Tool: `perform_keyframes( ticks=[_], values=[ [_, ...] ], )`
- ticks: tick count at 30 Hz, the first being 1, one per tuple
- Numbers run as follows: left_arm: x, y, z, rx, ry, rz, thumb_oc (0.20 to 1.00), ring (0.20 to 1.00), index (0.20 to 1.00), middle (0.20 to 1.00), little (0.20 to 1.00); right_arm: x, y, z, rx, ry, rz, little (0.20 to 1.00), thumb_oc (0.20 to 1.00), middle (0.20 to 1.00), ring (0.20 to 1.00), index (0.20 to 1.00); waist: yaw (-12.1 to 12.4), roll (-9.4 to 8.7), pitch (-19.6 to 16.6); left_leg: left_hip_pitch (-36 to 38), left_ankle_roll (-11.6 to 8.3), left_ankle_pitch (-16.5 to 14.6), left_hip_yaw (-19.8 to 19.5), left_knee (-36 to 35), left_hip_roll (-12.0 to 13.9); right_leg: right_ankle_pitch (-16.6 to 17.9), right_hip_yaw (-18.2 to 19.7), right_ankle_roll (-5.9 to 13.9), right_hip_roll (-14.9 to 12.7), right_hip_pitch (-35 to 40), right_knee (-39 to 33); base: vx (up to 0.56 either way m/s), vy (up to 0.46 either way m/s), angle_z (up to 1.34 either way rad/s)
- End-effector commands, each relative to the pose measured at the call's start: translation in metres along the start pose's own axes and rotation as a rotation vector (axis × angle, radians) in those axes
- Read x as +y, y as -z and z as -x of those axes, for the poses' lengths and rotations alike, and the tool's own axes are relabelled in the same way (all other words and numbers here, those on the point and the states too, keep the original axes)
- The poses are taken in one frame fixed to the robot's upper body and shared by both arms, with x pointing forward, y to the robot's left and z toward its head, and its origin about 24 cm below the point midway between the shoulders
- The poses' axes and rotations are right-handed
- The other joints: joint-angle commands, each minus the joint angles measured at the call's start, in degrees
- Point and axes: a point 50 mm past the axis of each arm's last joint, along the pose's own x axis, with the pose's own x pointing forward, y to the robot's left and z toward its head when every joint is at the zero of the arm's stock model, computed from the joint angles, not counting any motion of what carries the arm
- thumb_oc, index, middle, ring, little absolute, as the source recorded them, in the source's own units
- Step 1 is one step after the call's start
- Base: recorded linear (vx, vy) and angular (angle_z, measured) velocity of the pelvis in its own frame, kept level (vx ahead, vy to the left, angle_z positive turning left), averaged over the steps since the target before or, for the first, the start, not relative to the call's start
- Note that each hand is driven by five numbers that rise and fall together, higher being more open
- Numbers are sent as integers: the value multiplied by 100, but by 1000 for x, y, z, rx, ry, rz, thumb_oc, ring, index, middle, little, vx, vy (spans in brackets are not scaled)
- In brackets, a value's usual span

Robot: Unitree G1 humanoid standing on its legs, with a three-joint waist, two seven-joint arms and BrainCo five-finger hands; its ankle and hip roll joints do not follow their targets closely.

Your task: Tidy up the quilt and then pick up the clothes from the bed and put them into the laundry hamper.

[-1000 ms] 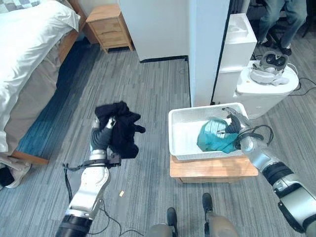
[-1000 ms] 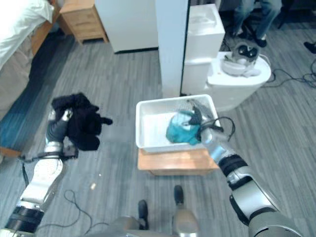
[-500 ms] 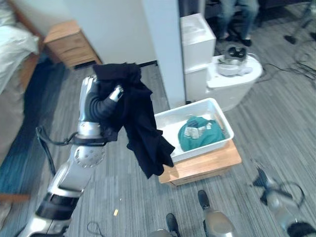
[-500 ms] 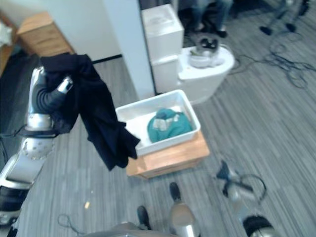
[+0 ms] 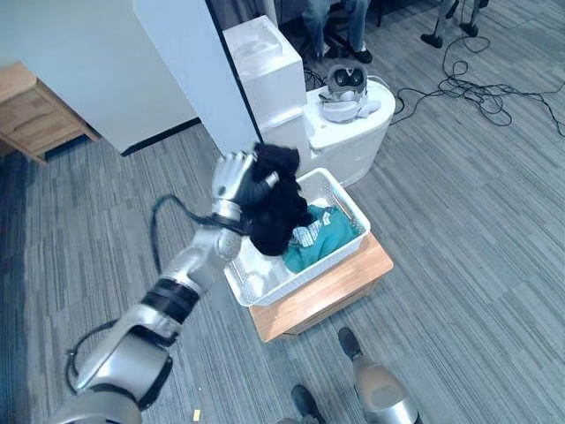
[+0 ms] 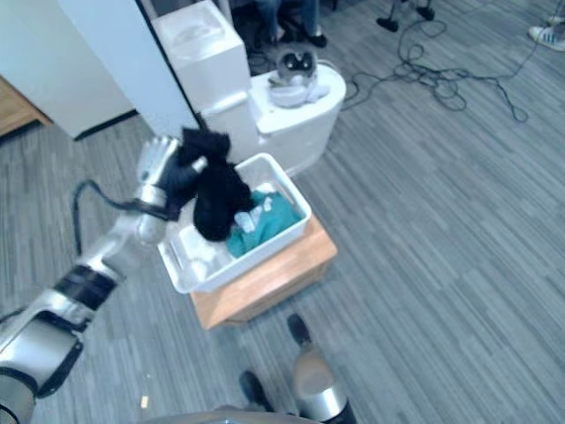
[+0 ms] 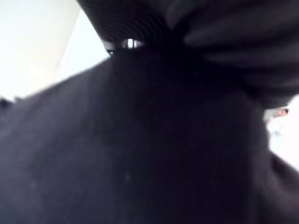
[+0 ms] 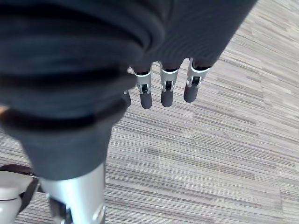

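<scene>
- The left hand point(image 5: 231, 179), at centre frame, has its fingers curled round a bunched black garment point(image 5: 275, 205) that hangs over the white laundry hamper point(image 5: 350, 205).
- A teal garment point(image 5: 320, 241) already lies in the hamper, which sits on a low wooden stand point(image 5: 331, 291).
- The right hand point(image 8: 161, 91) hangs with straight, relaxed fingers over bare floor, holding nothing.
- Judged progress: near the end; the black garment is not yet released.
</scene>
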Motion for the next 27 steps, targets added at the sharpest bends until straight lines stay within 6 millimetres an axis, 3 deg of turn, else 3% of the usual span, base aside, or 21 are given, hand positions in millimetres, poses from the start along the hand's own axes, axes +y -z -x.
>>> perform_keyframes(
  ticks=[1, 2, 3, 4, 6, 7, 11, 14, 15, 20, 21, 22, 23, 25, 26, 27],
  values=[
    [2, 15, 0, 72, 72, 100, 1000, 1000, 1000, 1000, 1000, 2, -8, -1, -4, -22, -17, 1000, 1000, 1000, 1000, 1000, 94, -216, -112, 204, -319, -149, 246, 18, 241, -957, 129, 698, -427, 428, 6, 40, 19, 3],
    [-31, 38, 21, 223, 163, 175, 1000, 1000, 1000, 1000, 1000, -5, -21, -4, -33, -4, -45, 1000, 1000, 1000, 1000, 1000, 62, -233, -88, 271, -308, -180, 272, 18, 238, -979, 147, 692, -420, 472, 17, 0, 0, 0],
    [-30, 38, 21, 223, 162, 174, 1000, 1000, 1000, 1000, 1000, -5, -21, -4, -33, -4, -45, 1000, 1000, 1000, 1000, 1000, 73, -230, -104, 246, -315, -161, 284, 18, 243, -956, 160, 684, -412, 443, 13, 32, 21, -2],
    [-51, 49, 41, 338, 186, 308, 1000, 1000, 1000, 1000, 1000, -10, -34, -5, -58, 10, -131, 1000, 1000, 1000, 1000, 1000, 56, -250, -101, 292, -302, -184, 309, 18, 242, -967, 208, 677, -390, 464, 31, -4, -3, -6],
    [-56, 54, 49, 375, 190, 347, 1000, 1000, 1000, 1000, 1000, -9, -36, -5, -63, 8, -145, 1000, 1000, 1000, 1000, 1000, 72, -256, -129, 271, -310, -167, 320, 18, 252, -949, 227, 662, -375, 433, 29, 6, -5, -10],
    [-60, 66, 65, 445, 179, 411, 1000, 1000, 1000, 1000, 1000, -3, -36, -3, -61, -12, -140, 1000, 1000, 1000, 1000, 1000, 127, -277, -158, 302, -314, -170, 304, 18, 270, -964, 204, 638, -364, 465, 32, 18, -13, -8],
    [-55, 86, 85, 567, 72, 522, 1000, 1000, 1000, 1000, 1000, 7, -32, -1, -49, -44, -95, 1000, 1000, 1000, 1000, 1000, 268, -323, -224, 367, -322, -168, 201, 18, 290, -1005, 114, 595, -352, 588, 26, 6, -16, 2],
    [-55, 86, 85, 567, 72, 521, 1000, 1000, 1000, 1000, 1000, 7, -32, -1, -49, -44, -95, 1000, 1000, 1000, 1000, 1000, 270, -322, -230, 360, -323, -167, 203, 18, 290, -1004, 116, 595, -351, 580, 27, -7, -23, 18],
    [-27, 89, 106, 556, -203, 736, 1000, 1000, 1000, 1000, 1000, 8, -33, -1, -32, -45, -109, 1000, 1000, 1000, 1000, 1000, 649, -400, -305, 444, -327, -172, -12, 18, 320, -1066, -57, 551, -375, 800, 21, -20, -50, 6],
    [-30, 98, 140, 642, -271, 837, 1000, 1000, 1000, 1000, 1000, -6, -47, -5, -73, -5, -119, 1000, 1000, 1000, 1000, 1000, 896, -462, -388, 500, -316, -181, -153, 18, 330, -1107, -184, 517, -386, 942, 20, -20, -19, 31],
    [-37, 99, 148, 677, -265, 865, 1000, 1000, 1000, 1000, 1000, -13, -54, -6, -91, 17, -109, 1000, 1000, 1000, 1000, 1000, 948, -470, -396, 505, -312, -177, -188, 18, 334, -1113, -205, 510, -386, 971, 19, -42, -6, 15],
    [-60, 97, 164, 769, -211, 976, 1000, 1000, 1000, 1000, 1000, -30, -66, -10, -113, 63, -106, 1000, 1000, 1000, 1000, 1000, 1042, -487, -432, 507, -293, -178, -244, 18, 332, -1122, -244, 494, -385, 1009, 23, -35, 3, 19],
    [-60, 97, 164, 769, -211, 977, 1000, 1000, 1000, 1000, 1000, -30, -66, -10, -113, 63, -106, 1000, 1000, 1000, 1000, 1000, 1038, -484, -428, 509, -293, -179, -247, 18, 332, -1123, -248, 494, -385, 1013, 23, -36, 10, 21],
    [-94, 95, 189, 918, -122, 1072, 1000, 1000, 1000, 1000, 1000, -45, -83, -12, -151, 102, -112, 1000, 1000, 1000, 1000, 1000, 1092, -486, -461, 519, -274, -175, -269, 18, 337, -1130, -273, 474, -390, 1039, 34, -19, 27, 11],
    [-110, 96, 203, 1008, -78, 1078, 1000, 1000, 1000, 1000, 1000, -53, -94, -12, -179, 120, -123, 1000, 1000, 1000, 1000, 1000, 1105, -486, -473, 534, -266, -180, -284, 18, 336, -1137, -283, 469, -387, 1055, 40, -15, 48, 10],
    [-135, 94, 228, 1139, 50, 1020, 1000, 1000, 1000, 1000, 1000, -62, -118, -9, -246, 143, -134, 1000, 1000, 1000, 1000, 1000, 1150, -485, -508, 533, -254, -178, -299, 18, 335, -1141, -305, 456, -394, 1059, 45, -16, 37, 10]
  ],
)
